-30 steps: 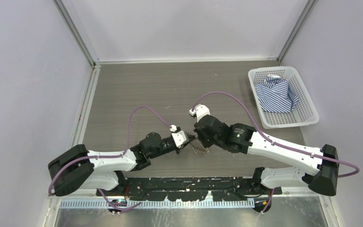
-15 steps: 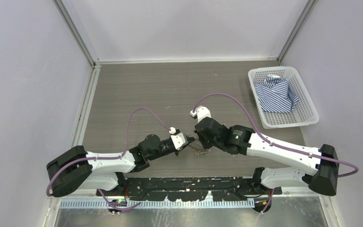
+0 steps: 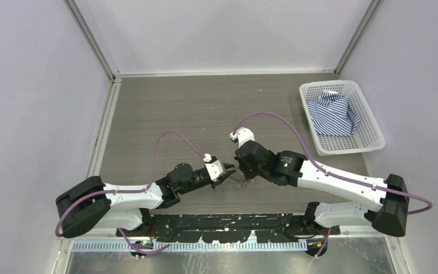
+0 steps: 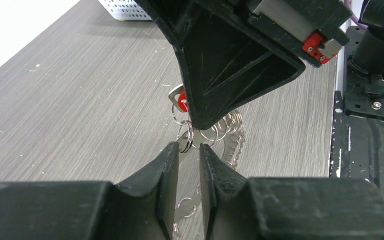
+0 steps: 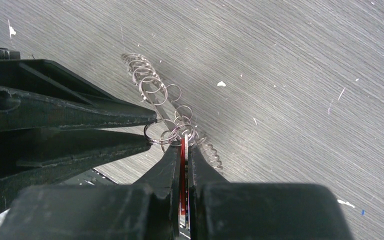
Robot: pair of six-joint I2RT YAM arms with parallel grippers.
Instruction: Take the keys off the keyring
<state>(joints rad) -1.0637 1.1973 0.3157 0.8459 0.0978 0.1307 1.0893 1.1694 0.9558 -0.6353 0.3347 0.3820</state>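
The keys (image 3: 242,181) hang as a bunch of small silvery keys and split rings low over the table's near middle. My right gripper (image 5: 183,146) is shut on the red-headed key (image 5: 183,156), which also shows in the left wrist view (image 4: 181,102). The keyring (image 4: 233,136), fringed with keys, hangs below it. My left gripper (image 4: 189,146) nearly meets it tip to tip, its jaws a narrow gap apart and opening at a small split ring (image 5: 155,134) at the top of the bunch. In the top view the left gripper (image 3: 226,173) is close to the right gripper (image 3: 238,170).
A white plastic basket (image 3: 374,130) holding a striped blue-and-white cloth (image 3: 334,114) stands at the right edge of the table. The arm bases and a black rail (image 3: 234,220) run along the near edge. Purple cables arch over both arms.
My left gripper has shifted slightly toward the near edge and closer to the right gripper's tip. The right gripper and the key bunch have barely moved.
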